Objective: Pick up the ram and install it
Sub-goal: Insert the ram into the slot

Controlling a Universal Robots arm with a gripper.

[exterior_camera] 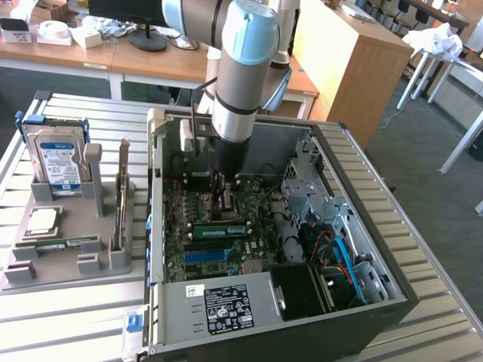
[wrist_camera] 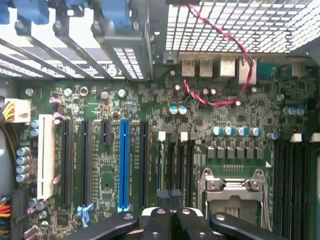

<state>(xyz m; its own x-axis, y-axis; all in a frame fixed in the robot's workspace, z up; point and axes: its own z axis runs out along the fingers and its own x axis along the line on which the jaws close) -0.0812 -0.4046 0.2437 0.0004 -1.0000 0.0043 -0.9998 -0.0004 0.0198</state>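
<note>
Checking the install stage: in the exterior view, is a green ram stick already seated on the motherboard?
Yes, a green ram stick lies seated on the motherboard inside the open case.

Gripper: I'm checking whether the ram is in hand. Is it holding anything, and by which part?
Nothing is held: the gripper is shut with nothing between its fingertips, over the motherboard. A ram stick sits on that board.

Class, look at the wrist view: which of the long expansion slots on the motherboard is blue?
The blue slot stands between black slots, with the white slot further off to one side.
</note>
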